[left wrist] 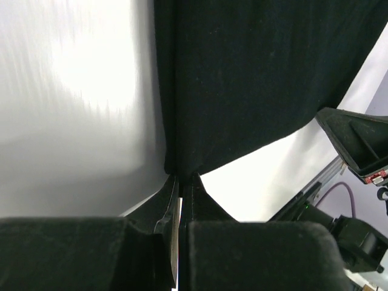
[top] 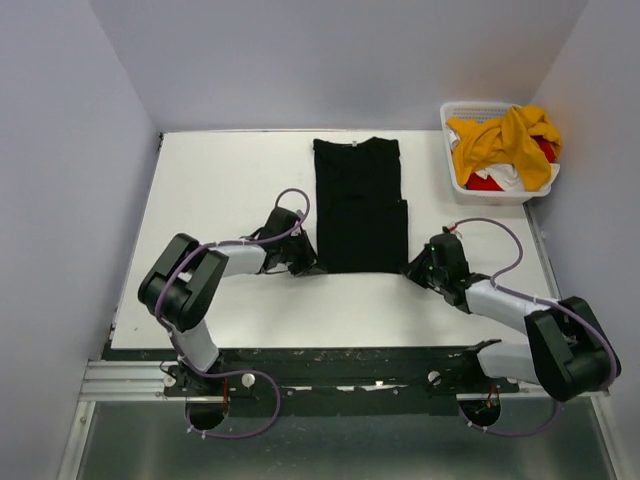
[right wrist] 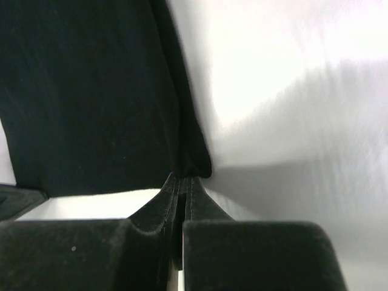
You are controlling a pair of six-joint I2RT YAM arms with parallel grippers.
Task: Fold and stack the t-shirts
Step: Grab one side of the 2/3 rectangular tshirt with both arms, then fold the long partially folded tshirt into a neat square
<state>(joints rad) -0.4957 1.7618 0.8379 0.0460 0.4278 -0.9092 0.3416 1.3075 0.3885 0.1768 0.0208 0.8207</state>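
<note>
White surface (top: 220,180), pale walls on three sides.

- Black shirt (top: 358,200) lies flat mid-surface, collar at the far end, sides already folded in to a narrow strip. One layer on its right steps out a little wider over the near half.
- Left tool (top: 308,264) closed, pinching the near-left hem corner. Right tool (top: 413,268) closed, pinching the near-right hem corner. Both wrist views show fingertips meeting on black cloth, low against the surface.
- Basket (top: 452,170) at far right holds the yellow shirt (top: 505,140), red shirt (top: 483,183) and white shirt (top: 507,175), all bunched and unfolded.

Progress, as judged: early. First shirt part-folded; the hem-to-collar fold looks next. Three shirts untouched, no stack begun.
</note>
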